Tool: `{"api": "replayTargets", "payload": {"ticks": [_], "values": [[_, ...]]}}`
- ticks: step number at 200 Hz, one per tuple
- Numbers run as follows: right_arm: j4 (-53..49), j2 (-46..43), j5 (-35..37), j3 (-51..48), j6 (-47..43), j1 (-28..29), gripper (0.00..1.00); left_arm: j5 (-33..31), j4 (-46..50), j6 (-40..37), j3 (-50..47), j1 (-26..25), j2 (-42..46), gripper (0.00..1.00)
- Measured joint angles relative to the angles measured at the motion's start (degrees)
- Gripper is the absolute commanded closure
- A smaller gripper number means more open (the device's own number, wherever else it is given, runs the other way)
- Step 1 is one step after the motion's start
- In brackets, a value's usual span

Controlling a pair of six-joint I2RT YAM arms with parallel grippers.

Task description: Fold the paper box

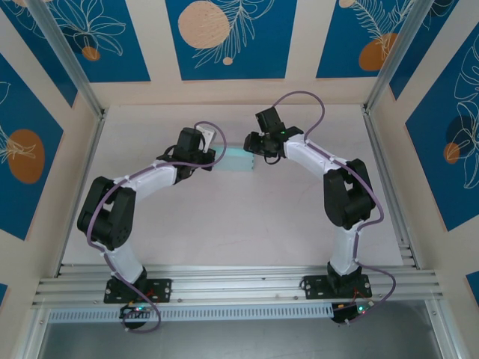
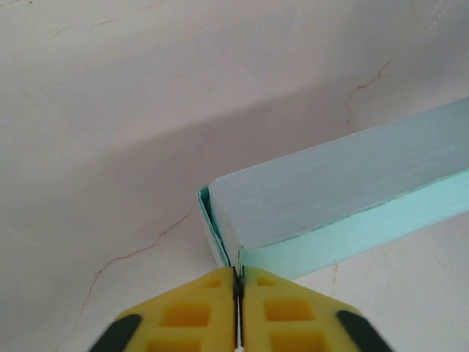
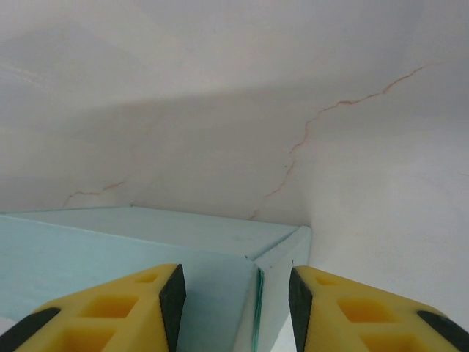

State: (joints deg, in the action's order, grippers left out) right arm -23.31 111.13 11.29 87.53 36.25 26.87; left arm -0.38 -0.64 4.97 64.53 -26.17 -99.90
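Paper box (image 1: 239,158), pale blue and already a shallow rectangular shape, lies on the far middle of the table (image 1: 247,224), between the two arms' tips. From above, the left gripper (image 1: 215,158) meets its left end and the right gripper (image 1: 257,147) its right end, but how the fingers stand cannot be told there.

The wrist cameras show that. On the left wrist the yellow fingers (image 2: 190,312) are all but pressed together, with only a thin slit between them. The edge of the box corner runs into that slit, so the left gripper (image 2: 237,273) pinches the card. On the right wrist the right gripper (image 3: 234,282) is spread, its fingers (image 3: 344,312) straddling the box's end wall without visibly touching it.

Up close the tabletop is pale and marble-like, with thin reddish veins (image 3: 330,110). The top view shows the surroundings: blue wall panels (image 1: 224,37) with orange discs and white leaf outlines, and an aluminium rail (image 1: 239,280) carrying both bases.
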Motion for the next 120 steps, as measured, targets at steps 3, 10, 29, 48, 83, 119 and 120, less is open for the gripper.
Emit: {"api": "replayTargets", "payload": {"ticks": [3,10,29,48,83,119,120], "values": [[0.24,0.0,-0.02,-0.11,0.11,-0.02,0.57,-0.02,0.11,-0.52,0.0,0.02,0.0,0.61],[0.59,-0.02,-0.02,-0.35,0.24,-0.13,0.58,-0.2,0.26,-0.37,0.0,0.13,0.04,0.55],[1.29,0.0,0.0,-0.9,0.39,-0.59,0.58,-0.2,1.22,-0.09,-0.04,0.22,0.46,0.33],[1.68,0.0,0.0,-1.31,0.46,-0.94,0.58,0.48,3.32,0.31,-0.48,0.22,1.64,0.16],[2.51,0.0,-0.26,-1.84,0.68,-0.96,0.58,5.33,6.27,0.7,-2.4,-0.39,4.55,0.0],[4.85,-0.02,-0.39,-3.08,0.87,-0.96,0.58,8.48,7.58,1.81,-3.54,-0.52,8.24,0.0],[4.94,-0.02,-0.39,-3.13,0.9,-0.96,0.59,8.57,7.58,1.92,-3.54,-0.52,8.41,0.0]]}}
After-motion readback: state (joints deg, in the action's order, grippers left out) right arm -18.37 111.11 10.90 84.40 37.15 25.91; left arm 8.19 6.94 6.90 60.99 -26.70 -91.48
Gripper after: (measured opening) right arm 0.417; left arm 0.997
